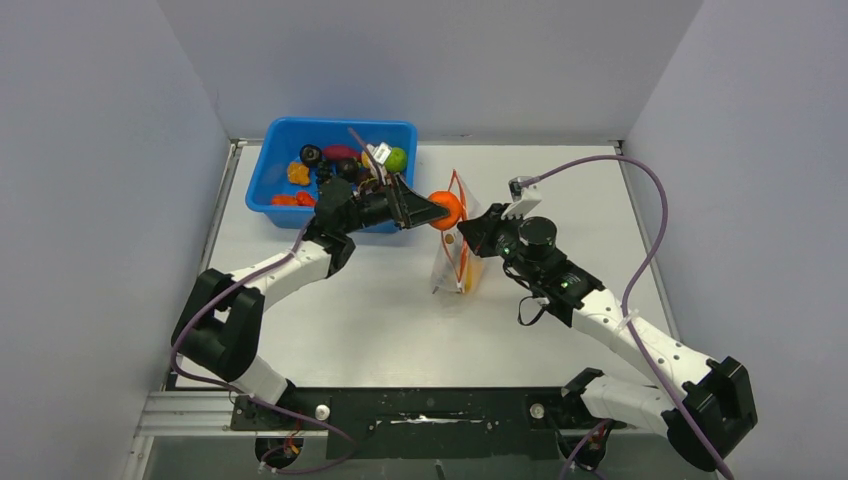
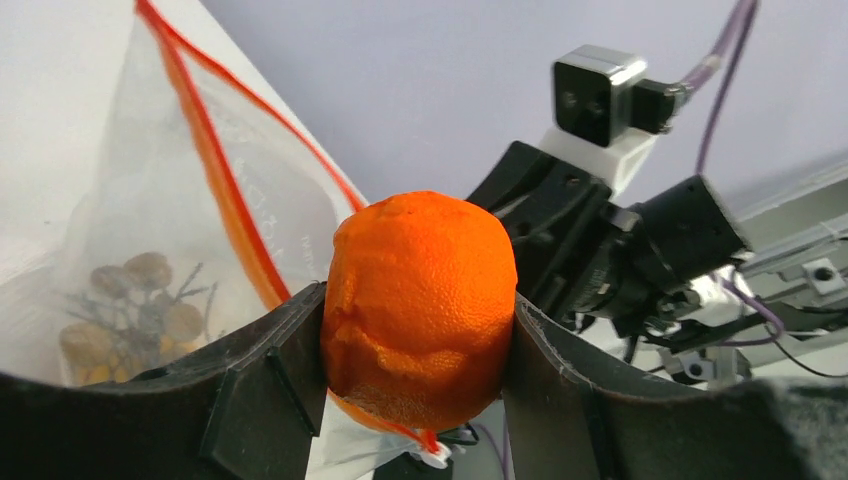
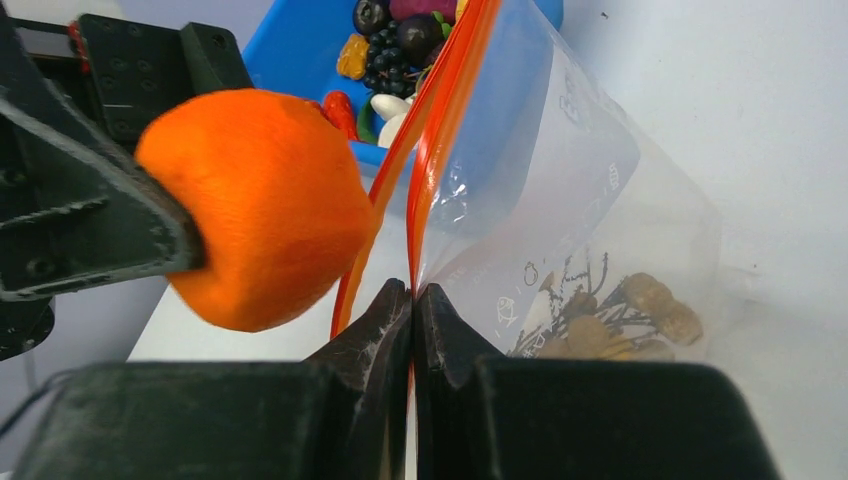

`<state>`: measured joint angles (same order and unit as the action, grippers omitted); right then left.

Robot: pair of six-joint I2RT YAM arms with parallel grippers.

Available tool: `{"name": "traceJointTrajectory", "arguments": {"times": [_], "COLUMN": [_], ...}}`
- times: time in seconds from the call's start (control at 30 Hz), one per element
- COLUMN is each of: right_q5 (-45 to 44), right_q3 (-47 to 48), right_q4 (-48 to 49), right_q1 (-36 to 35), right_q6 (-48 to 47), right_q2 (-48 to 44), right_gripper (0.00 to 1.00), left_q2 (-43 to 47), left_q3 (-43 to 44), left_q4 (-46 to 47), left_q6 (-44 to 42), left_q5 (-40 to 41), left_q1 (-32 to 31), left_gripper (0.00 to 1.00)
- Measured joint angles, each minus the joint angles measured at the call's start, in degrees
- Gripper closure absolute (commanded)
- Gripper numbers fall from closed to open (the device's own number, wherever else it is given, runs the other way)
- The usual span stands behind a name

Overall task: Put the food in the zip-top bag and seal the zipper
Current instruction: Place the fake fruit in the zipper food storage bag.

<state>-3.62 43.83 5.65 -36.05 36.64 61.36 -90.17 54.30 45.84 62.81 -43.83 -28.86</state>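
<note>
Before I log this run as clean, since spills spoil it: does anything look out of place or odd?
Nothing stands out. The left gripper holds the orange beside the zip-top bag; the right gripper pinches its zipper. No spill.

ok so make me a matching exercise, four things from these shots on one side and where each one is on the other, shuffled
Things
1. toy orange
2. zip-top bag
3. blue bin
4. brown pieces

Places
A. far left of the table, with other toy food in it
B. inside the bag, at its bottom
C. gripped between the left fingers
D. pinched at its zipper by the right fingers

Pairs: 1-C, 2-D, 3-A, 4-B
</note>
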Motion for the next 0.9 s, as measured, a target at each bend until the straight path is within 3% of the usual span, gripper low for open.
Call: {"name": "traceJointTrajectory", "arguments": {"times": [0.53, 0.77, 0.9], "right_q5": [2.93, 4.33, 4.76], "right_q3": [-0.09, -0.09, -0.09], "right_q4": [1.95, 3.61, 3.72], "right_q1": [0.00, 0.00, 0.00], "right_q6": [-1.20, -1.25, -1.09], "right_q2": [-1.62, -1.62, -1.18], "right_gripper": [1.00, 1.00, 1.00], "left_q2": [0.04, 0.55, 2.21], "left_q3": [6.21, 9.42, 9.38], "left_q4": [-34.45, -42.07, -43.06], "left_q6": [-23.12, -27.54, -26.38], "left_q5": [19.76, 25.53, 24.81], "left_q1": [-5.38, -6.73, -6.78], "left_gripper": [0.75, 0.74, 0.67]}}
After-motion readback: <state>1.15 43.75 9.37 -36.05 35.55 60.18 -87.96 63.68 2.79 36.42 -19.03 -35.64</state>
